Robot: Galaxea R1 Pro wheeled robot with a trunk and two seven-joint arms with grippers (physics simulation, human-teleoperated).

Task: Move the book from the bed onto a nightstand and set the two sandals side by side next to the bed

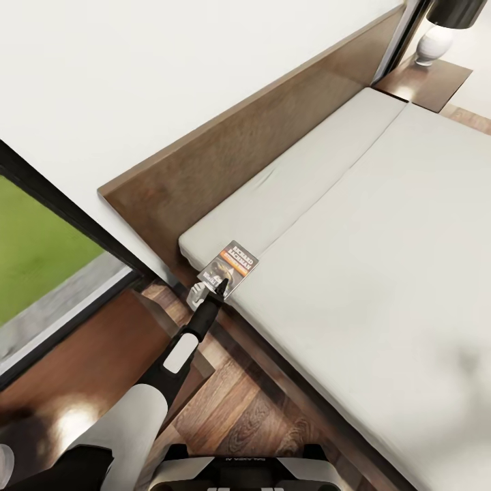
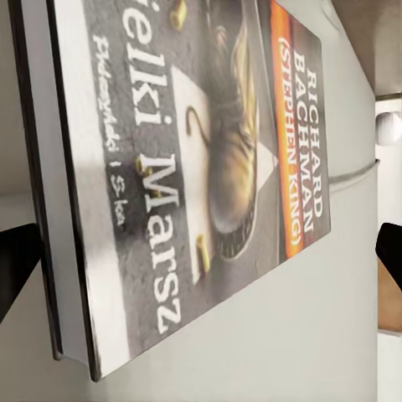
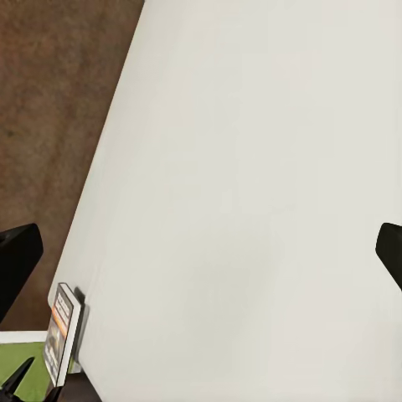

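book (image 1: 232,266) at the bed's (image 1: 382,286) near-left corner, long axis roughly parallel to the headboard (image 1: 225,157). left jaws at its near edge, spread wide, holding nothing; nearer arm. right jaws wide above mattress.

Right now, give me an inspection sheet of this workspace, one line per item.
Surface: off-white mattress of the bed, bare apart from the book.
Job's things: book lies at the mattress corner by the headboard; nightstand stands at the far end of the headboard; sandals nothing seen.
Clutter: white lamp base on the nightstand.
Grippers: left gripper is at the book's near edge, its fingers spread in the left wrist view, nothing held; right gripper is open over the mattress.
Cables: nothing seen.
Surroundings: wood plank floor, black-framed window with grass outside.
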